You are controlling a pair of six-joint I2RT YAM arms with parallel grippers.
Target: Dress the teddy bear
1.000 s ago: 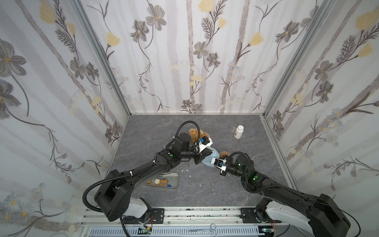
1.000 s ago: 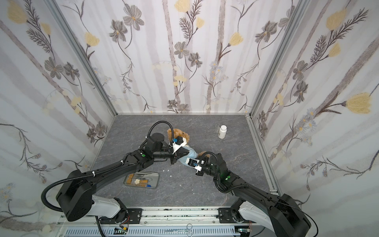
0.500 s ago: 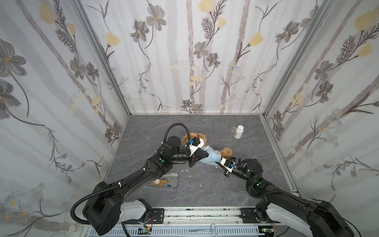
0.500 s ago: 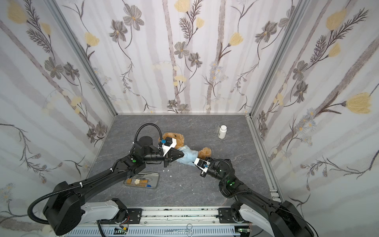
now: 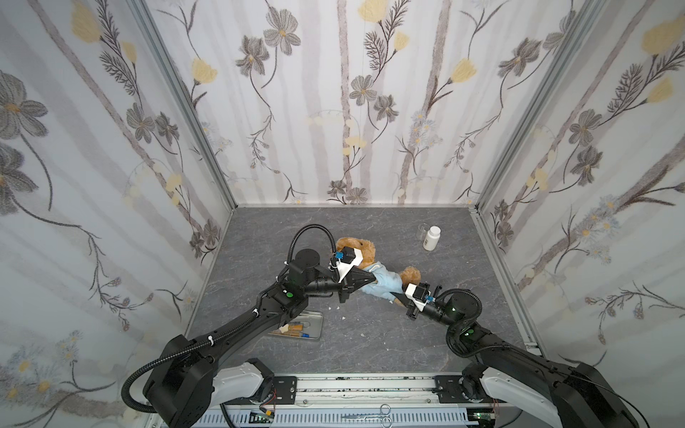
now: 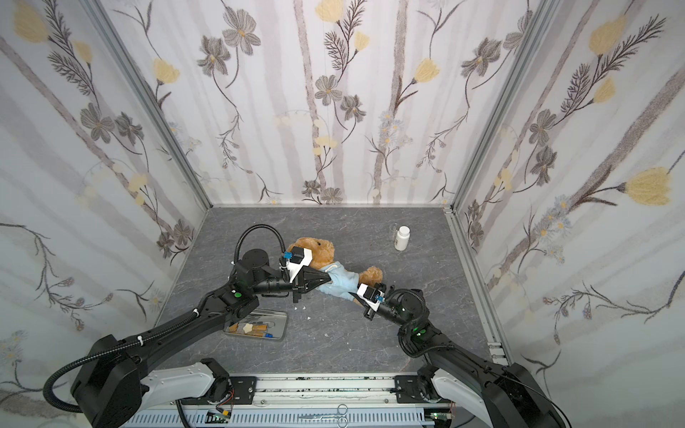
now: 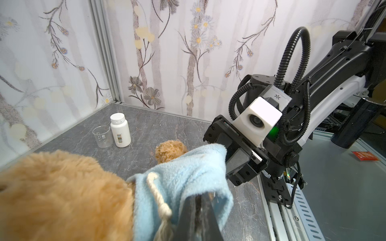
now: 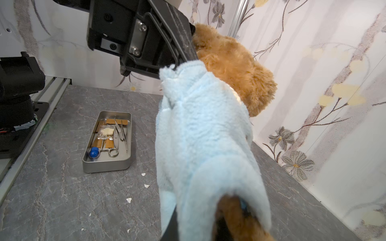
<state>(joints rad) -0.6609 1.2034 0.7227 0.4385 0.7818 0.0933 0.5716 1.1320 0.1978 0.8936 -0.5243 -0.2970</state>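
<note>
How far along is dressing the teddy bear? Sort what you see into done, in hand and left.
Done: the light blue shirt is on the teddy bear, head out at the collar. In hand: the left gripper is shut on the shirt near the collar, the right gripper on its hem, stretching it. Left: probably straightening the hem and letting go; whether the arms are in sleeves cannot be told.

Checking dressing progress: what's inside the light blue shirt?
The teddy bear: its head and one leg stick out of the light blue shirt, and brown fur shows at the hem in the right wrist view. Torso and arms are covered.
</note>
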